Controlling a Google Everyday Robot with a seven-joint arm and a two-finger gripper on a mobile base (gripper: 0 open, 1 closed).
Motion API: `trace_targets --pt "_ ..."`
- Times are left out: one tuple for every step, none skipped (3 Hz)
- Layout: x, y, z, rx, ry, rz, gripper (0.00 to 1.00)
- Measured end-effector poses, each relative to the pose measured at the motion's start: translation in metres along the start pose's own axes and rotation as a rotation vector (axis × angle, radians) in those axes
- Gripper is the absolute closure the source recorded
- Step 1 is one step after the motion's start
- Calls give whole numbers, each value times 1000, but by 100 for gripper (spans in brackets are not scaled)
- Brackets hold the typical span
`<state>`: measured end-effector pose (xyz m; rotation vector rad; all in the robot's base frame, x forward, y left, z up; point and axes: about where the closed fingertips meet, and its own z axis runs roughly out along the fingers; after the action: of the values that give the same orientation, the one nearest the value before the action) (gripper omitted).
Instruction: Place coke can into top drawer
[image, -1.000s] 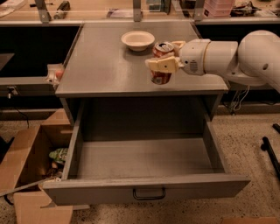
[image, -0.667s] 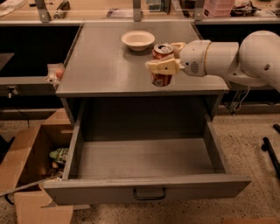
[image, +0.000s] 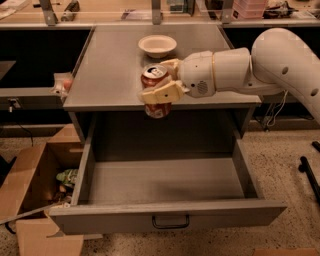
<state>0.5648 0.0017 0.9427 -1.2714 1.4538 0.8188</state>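
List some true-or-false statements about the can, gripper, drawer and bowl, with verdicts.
1. The gripper is shut on the coke can. True.
2. The coke can lies inside the top drawer. False: the gripper holds it up near the front edge of the cabinet top.
3. The top drawer is pulled open. True.
4. The white bowl sits in the drawer. False: it stands on the cabinet top, behind the can.

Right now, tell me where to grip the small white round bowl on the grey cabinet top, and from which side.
Pinch the white bowl by its rim from above, one finger inside, one outside: it sits upright and open, too low for a side grasp. The gripper, shut on the red coke can, hangs at the front edge of the grey cabinet.
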Motion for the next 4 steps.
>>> trace_targets --pt "-3 76 13 -172 -6 -16 100" --pt "-2 81 17 -187 -2 -13 100" --pt "13 84 24 -186 15 16 100" --pt "72 95 51 -170 26 71 100"
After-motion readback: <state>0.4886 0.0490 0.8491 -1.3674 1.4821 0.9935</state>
